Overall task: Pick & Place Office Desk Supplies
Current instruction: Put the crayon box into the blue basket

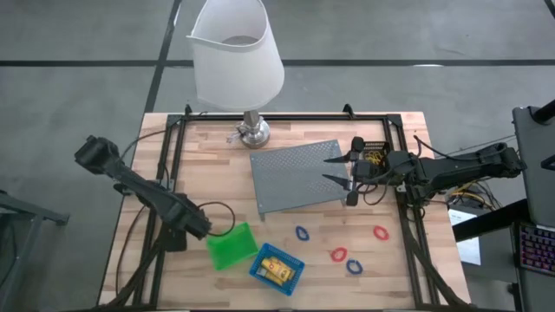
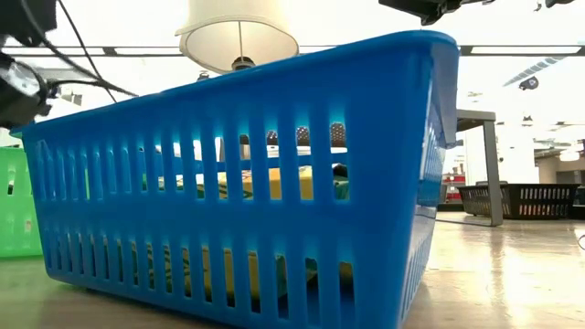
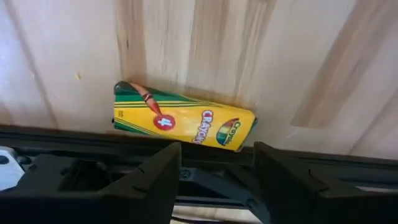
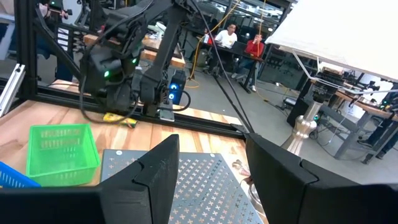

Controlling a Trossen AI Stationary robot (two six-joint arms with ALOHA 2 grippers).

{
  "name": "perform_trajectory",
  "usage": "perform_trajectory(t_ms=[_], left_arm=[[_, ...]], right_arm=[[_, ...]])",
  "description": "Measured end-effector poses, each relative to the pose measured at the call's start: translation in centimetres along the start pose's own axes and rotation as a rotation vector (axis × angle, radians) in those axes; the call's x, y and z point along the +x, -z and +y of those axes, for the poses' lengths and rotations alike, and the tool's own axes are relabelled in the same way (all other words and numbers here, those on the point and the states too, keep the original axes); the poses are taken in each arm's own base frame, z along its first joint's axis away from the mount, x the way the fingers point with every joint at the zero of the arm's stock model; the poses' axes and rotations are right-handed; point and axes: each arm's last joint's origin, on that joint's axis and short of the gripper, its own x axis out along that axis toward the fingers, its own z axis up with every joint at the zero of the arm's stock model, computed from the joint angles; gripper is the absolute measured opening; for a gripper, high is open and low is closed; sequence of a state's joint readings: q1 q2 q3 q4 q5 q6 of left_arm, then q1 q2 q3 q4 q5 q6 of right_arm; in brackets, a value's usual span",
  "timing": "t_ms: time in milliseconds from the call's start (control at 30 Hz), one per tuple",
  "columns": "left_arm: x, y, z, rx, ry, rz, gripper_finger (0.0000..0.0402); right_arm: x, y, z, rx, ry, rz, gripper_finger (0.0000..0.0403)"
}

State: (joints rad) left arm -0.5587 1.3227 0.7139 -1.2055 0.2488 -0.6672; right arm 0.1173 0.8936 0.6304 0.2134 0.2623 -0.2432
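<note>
A yellow-and-green crayon box [image 3: 183,118] lies flat on the wood beside the black frame rail at the table's left edge; it also shows in the right wrist view [image 4: 118,117]. My left gripper [image 3: 217,152] hangs open just above it, pointing steeply down, next to the green bin [image 1: 230,245]. The blue bin [image 1: 277,267] holds yellow items. Red and blue loops [image 1: 338,254] lie on the wood at the near right. My right gripper [image 1: 338,171] stands open and level over the right edge of the grey mesh tray [image 1: 295,178].
A white-shaded lamp [image 1: 238,52] stands at the far middle. A black bin [image 1: 375,154] with yellow bands sits beside the right arm. A black cable loops above the wood near the left gripper. People sit in the room beyond the table.
</note>
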Motion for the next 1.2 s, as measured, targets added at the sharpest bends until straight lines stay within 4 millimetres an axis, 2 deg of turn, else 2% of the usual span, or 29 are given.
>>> perform_trajectory(t_ms=[267,400,567,933,1200], left_arm=[[2.4,-1.6,-0.7,0.018,-0.067,0.176,0.0204],[3.1,-2.3,-0.9,0.043,-0.068,0.189,0.0204],[3.3,-2.8,-1.3,0.076,-0.033,0.145,0.0204],[3.1,-2.2,-0.8,0.062,-0.085,0.211,0.0204],[3.2,-2.6,-0.9,0.099,-0.09,0.158,0.0205]], right_arm=[[0.0,0.0,0.0,0.0,0.0,0.0,0.0185],[0.0,0.0,0.0,0.0,0.0,0.0,0.0185],[0.0,0.0,0.0,0.0,0.0,0.0,0.0185],[0.0,0.0,0.0,0.0,0.0,0.0,0.0185],[0.0,0.0,0.0,0.0,0.0,0.0,0.0185]])
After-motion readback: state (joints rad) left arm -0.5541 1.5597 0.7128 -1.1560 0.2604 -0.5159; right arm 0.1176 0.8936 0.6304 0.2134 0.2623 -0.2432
